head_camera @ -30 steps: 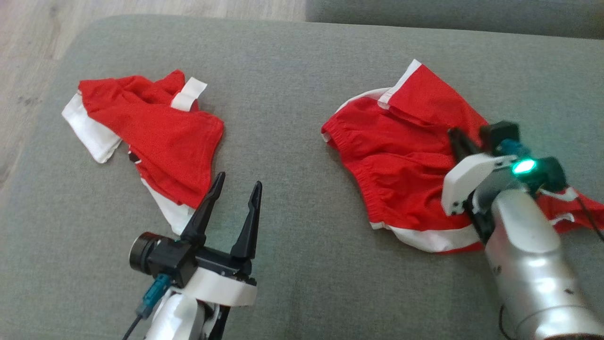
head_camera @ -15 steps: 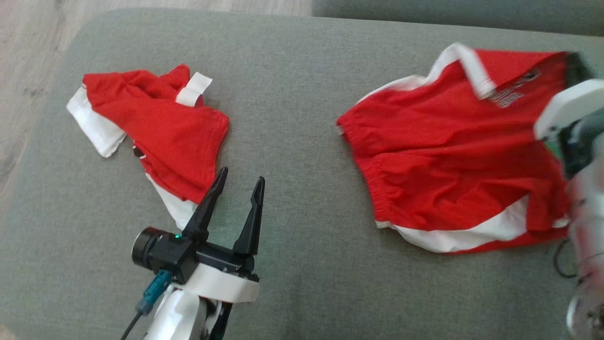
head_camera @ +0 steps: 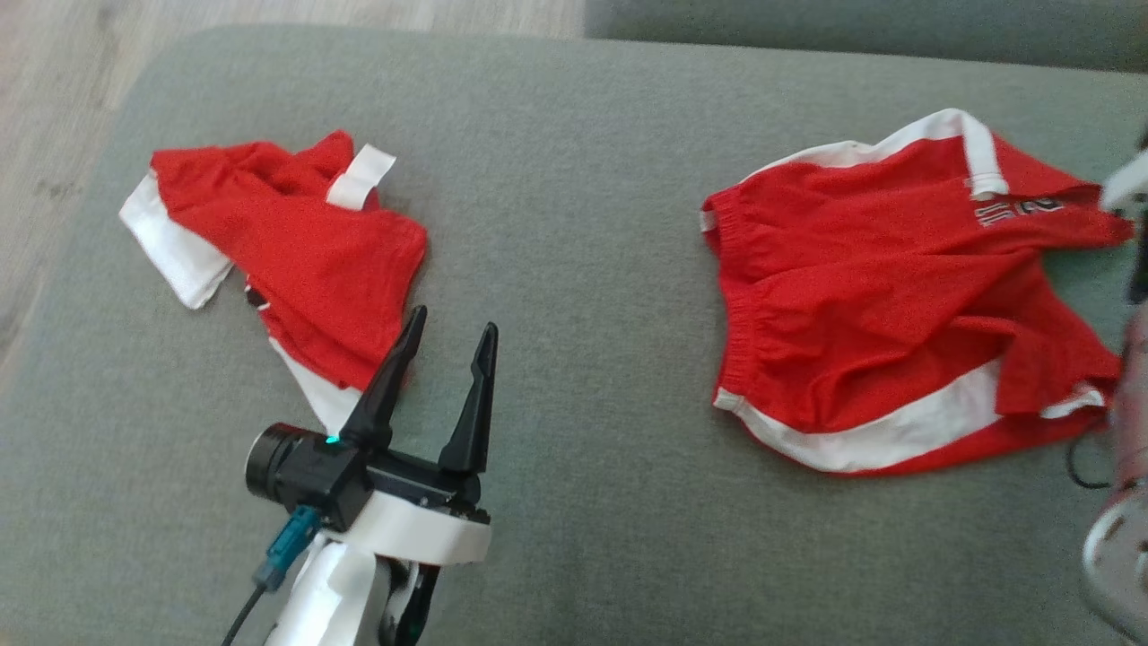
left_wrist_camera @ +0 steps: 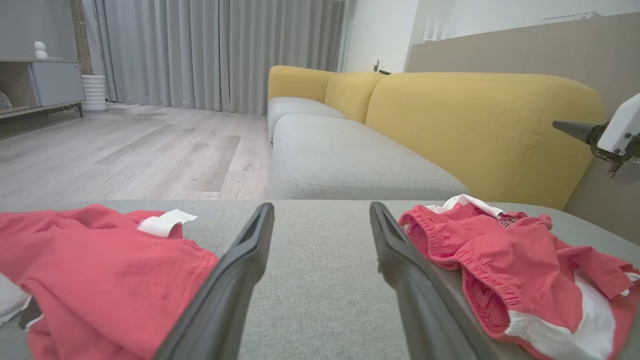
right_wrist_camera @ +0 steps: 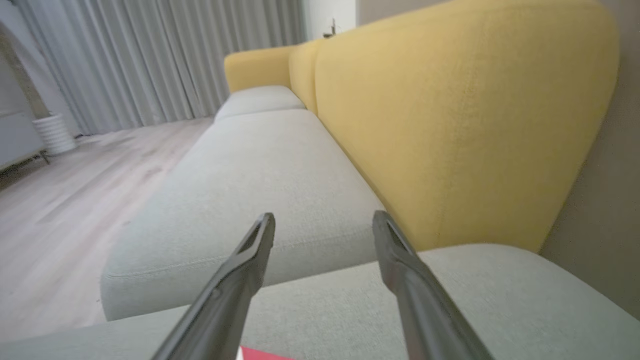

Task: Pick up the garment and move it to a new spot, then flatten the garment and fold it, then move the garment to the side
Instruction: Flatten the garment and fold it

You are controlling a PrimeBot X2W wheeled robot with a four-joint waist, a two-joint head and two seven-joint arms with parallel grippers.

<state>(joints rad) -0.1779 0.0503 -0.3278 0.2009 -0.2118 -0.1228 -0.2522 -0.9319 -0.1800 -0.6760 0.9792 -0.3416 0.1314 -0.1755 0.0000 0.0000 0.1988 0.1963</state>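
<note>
Nearest the camera, the left gripper (head_camera: pixel 454 321) is hanging over the seat (head_camera: pixel 574 556), its fingers standing well apart with nothing between them. Its left finger is lying just beside the edge of the other garment (head_camera: pixel 296 242), a crumpled red and white piece sitting on the left of the seat. If this arm is sent across to the right from here, that finger is likely to be dragging the edge along and pulling the wrong piece into the work.

Further along on the right, the shorts (head_camera: pixel 888 305) are lying on the seat, spread but not flat. Ridges are running across the red cloth, the far leg is folding over itself near the lettering, and the near white band is curling. Folding over these ridges is going to set them in, and a pinch on a ridge is risking taking the top layer alone. A dark cable (head_camera: pixel 1076 467) by the right arm is looping just beside the near hem and could be catching it.

The right gripper (right_wrist_camera: pixel 324 217) is pointing past the shorts toward the yellow backrest (right_wrist_camera: pixel 450 125), its fingers apart and gripping nothing. A sliver of red is showing below them.
</note>
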